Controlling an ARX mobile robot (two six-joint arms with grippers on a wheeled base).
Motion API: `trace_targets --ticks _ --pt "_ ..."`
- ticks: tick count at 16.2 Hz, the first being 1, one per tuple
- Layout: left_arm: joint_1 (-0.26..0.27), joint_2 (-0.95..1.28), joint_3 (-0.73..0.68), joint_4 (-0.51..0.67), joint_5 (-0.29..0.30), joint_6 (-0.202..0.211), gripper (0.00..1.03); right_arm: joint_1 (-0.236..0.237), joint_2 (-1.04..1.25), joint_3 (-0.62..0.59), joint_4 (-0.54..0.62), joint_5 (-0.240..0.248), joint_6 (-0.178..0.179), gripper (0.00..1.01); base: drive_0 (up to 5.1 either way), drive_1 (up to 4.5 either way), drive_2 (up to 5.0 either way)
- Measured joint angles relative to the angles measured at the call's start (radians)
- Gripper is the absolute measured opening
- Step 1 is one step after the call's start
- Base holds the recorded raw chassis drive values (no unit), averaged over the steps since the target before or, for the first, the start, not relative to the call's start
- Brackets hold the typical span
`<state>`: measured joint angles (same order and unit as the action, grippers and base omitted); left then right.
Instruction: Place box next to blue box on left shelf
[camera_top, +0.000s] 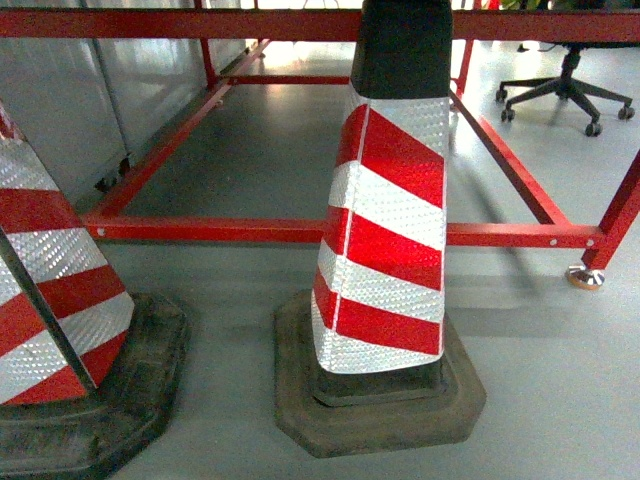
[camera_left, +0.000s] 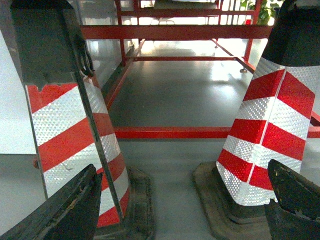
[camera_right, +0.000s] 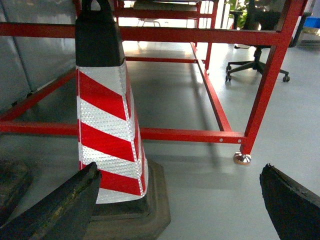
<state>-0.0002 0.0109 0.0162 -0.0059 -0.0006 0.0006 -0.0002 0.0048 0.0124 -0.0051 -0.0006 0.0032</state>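
The box is out of view in all three views, the blue box shows only far back at the top right of the right wrist view, and no shelf board shows. My left gripper (camera_left: 182, 166) hangs low over the grey floor and is open, its black fingers (camera_left: 65, 210) wide apart with only floor between them. It faces the gap between two red-and-white traffic cones. My right gripper (camera_right: 181, 167) is open too, with nothing in it, and its left finger (camera_right: 60, 210) is in front of a cone's base. Neither gripper shows in the head view.
One striped cone (camera_top: 385, 230) on a black rubber base stands straight ahead, another (camera_top: 50, 290) at the left edge. Behind them runs a red metal frame (camera_top: 230, 230) with a footed leg (camera_top: 585, 275). An office chair (camera_top: 565, 90) stands at the back right, grey panels (camera_top: 90, 90) to the left.
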Motion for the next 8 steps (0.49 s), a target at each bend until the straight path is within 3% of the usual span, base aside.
trace_targets --ticks 8 --pt "0.0 0.0 0.0 0.0 0.0 0.0 0.98 0.0 0.0 0.0 0.0 0.0 0.0 0.98 0.0 0.0 0.0"
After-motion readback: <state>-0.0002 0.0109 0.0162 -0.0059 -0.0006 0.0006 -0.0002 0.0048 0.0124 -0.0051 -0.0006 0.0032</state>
